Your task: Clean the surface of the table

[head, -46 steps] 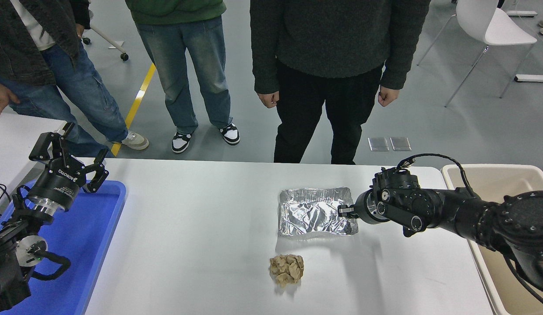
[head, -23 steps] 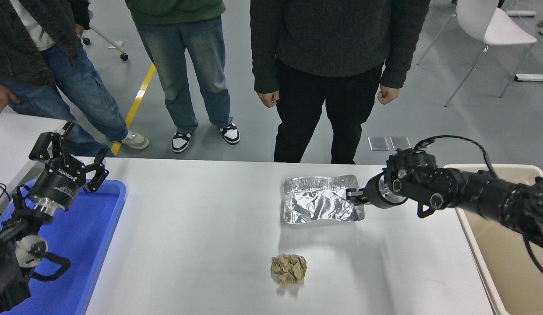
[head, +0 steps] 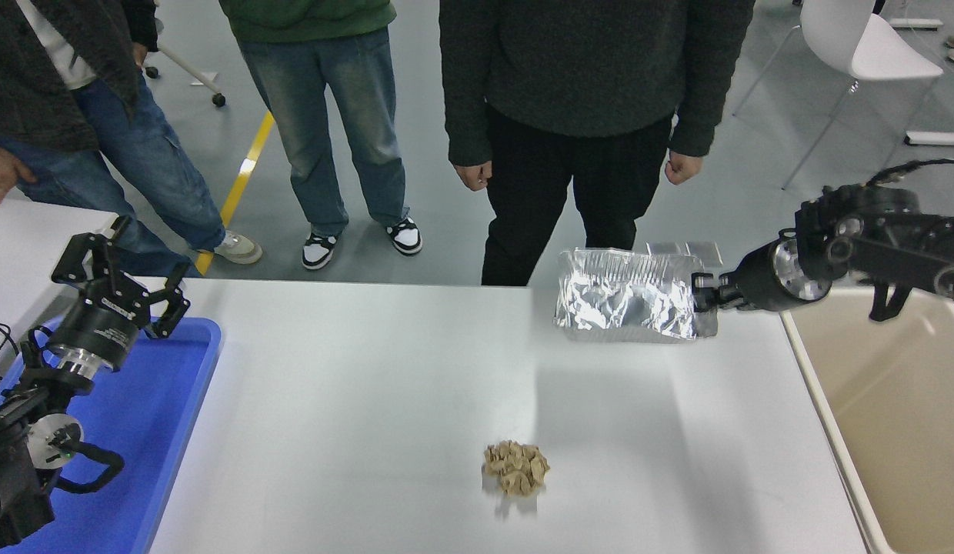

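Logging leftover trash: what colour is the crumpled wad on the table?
Light brown crumpled paper wad, clearest in the head view.

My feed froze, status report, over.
Right gripper shut on foil tray, held in the air beside beige bin. Left gripper open, parked over blue tray. Table surface: brown paper wad remains.

right arm comes in from the right edge, held high, wrist pointing steeply down and a little left. right gripper has its fingers pinched on the right edge of a foil tray, which hangs clear above the table. left arm parked at lower left, left gripper pointing up and away, fingers spread apart.
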